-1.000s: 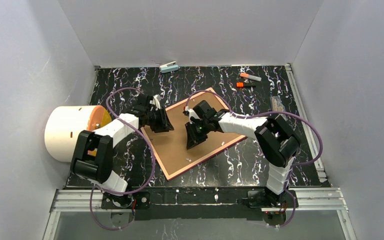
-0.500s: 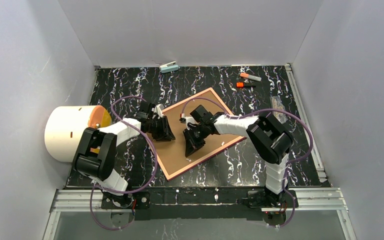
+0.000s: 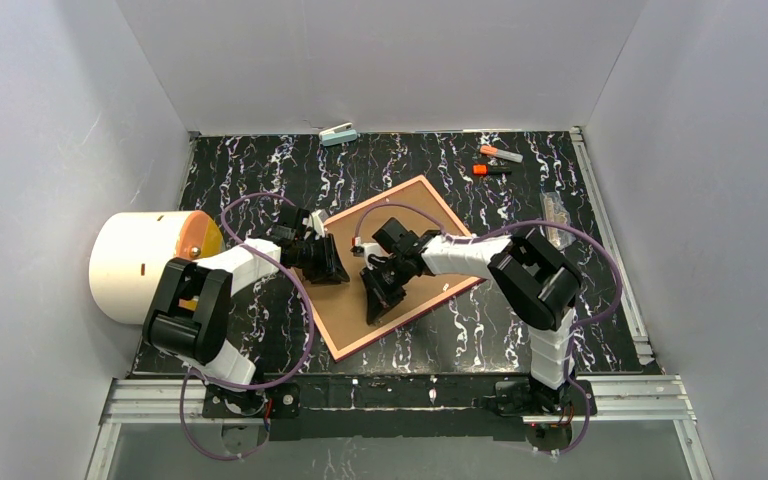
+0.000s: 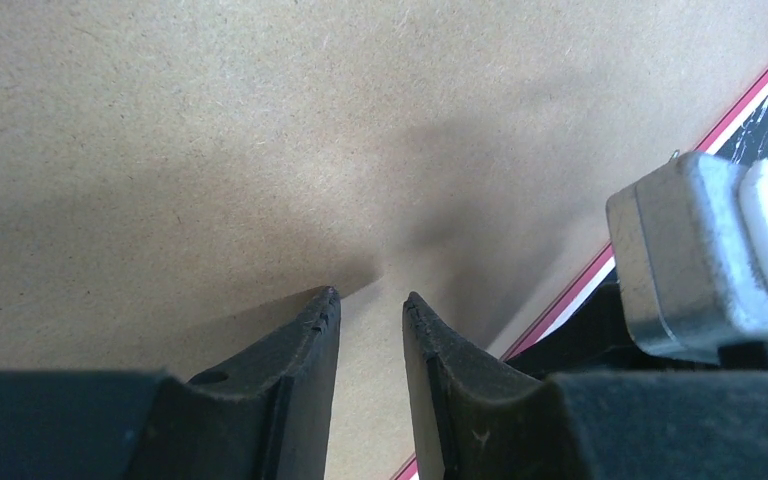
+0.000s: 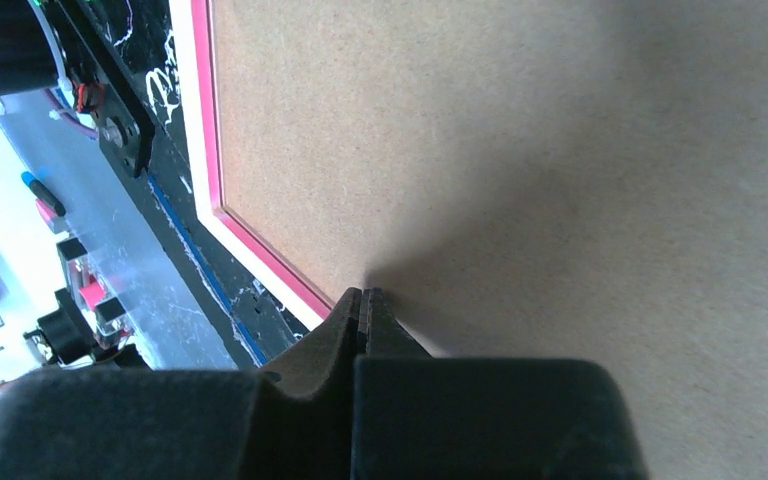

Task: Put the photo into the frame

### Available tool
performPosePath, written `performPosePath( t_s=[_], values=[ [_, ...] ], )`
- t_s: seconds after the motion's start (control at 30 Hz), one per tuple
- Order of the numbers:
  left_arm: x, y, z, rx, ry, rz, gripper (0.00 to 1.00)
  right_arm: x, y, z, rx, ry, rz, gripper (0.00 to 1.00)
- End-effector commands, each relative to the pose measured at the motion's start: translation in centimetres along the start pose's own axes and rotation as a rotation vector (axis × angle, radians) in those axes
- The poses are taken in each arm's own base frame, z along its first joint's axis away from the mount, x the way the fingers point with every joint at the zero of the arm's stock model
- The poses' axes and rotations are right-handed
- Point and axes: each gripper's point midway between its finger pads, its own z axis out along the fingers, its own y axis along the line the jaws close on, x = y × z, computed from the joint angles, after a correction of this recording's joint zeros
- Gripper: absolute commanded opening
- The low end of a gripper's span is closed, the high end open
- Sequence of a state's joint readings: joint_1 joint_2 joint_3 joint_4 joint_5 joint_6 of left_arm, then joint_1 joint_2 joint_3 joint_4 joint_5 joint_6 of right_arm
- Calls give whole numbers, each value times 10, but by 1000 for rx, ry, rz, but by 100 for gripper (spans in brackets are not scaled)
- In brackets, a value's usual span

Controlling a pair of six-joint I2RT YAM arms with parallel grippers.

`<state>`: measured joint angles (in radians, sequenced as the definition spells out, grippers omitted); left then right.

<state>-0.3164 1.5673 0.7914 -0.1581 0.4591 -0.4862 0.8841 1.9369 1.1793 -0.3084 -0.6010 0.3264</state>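
As my right hand (image 5: 362, 295) closed up empty against the backing board (image 5: 560, 150) beneath it, left hand (image 4: 370, 295) narrowly parted alongside, I judged I was pressing it into the frame (image 5: 203, 120).

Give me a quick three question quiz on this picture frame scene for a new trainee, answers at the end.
1. True or false: the right gripper is shut.
2. What colour is the rim of the frame: A blue, B pink, C green?
3. Fill in: the left gripper, its jaws slightly apart, is over the brown ___ that lies in the frame.
Key: 1 true; 2 B; 3 board.
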Motion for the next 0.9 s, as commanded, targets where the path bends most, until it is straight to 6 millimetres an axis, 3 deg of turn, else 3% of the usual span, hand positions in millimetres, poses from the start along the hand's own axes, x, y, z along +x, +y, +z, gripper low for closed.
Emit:
performPosePath(
  t_s=[0.0,0.13,0.27,0.57,0.7,0.87],
  values=[
    [7,1,-6,-8,6,26,28,33,-18,7,86,80,-17,3],
    [7,3,-8,-23,5,30,28,48,-26,8,101,99,-12,3],
    [9,3,-9,-21,9,30,28,52,-25,10,80,89,8,4],
    [6,3,-17,-42,-4,43,28,-8,9,-9,-19,-51,13,19],
    [7,3,-19,-48,-6,43,28,-13,17,-18,-45,-74,9,21],
    [9,5,-20,-53,-8,41,28,-8,11,-15,-38,-56,35,21]
  ],
)
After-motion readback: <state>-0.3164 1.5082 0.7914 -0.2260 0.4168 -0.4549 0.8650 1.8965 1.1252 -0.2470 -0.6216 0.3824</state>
